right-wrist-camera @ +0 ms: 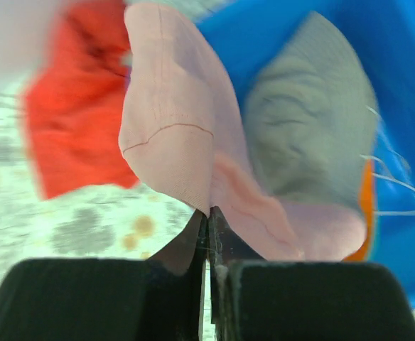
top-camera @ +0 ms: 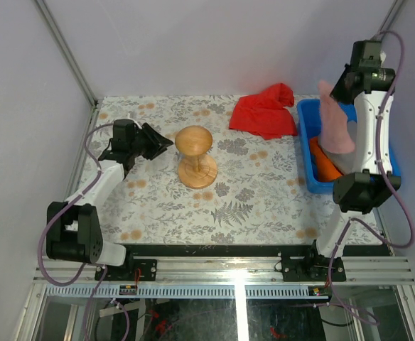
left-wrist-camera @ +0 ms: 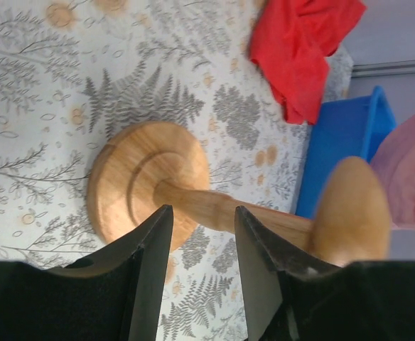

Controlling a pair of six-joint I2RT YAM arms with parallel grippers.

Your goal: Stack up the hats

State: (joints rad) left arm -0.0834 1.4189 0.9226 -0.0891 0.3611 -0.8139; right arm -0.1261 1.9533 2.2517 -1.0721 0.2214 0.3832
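Note:
My right gripper (right-wrist-camera: 209, 213) is shut on the pink hat (right-wrist-camera: 186, 142) and holds it hanging above the blue bin (top-camera: 308, 142); the pink hat (top-camera: 334, 121) also shows in the top view below that gripper (top-camera: 349, 77). A grey hat (right-wrist-camera: 310, 135) and an orange hat (top-camera: 322, 162) lie in the bin. The teal hat is hidden. My left gripper (top-camera: 163, 142) is open and empty, just left of the wooden stand (top-camera: 195, 153). In the left wrist view my left gripper (left-wrist-camera: 202, 234) has its fingers short of the stand's stem (left-wrist-camera: 214, 207) without touching it.
A crumpled red cloth (top-camera: 266, 110) lies at the back, left of the bin. The patterned tablecloth (top-camera: 257, 206) covers the table. Grey walls close the left and back sides. The metal rail with the arm bases runs along the near edge.

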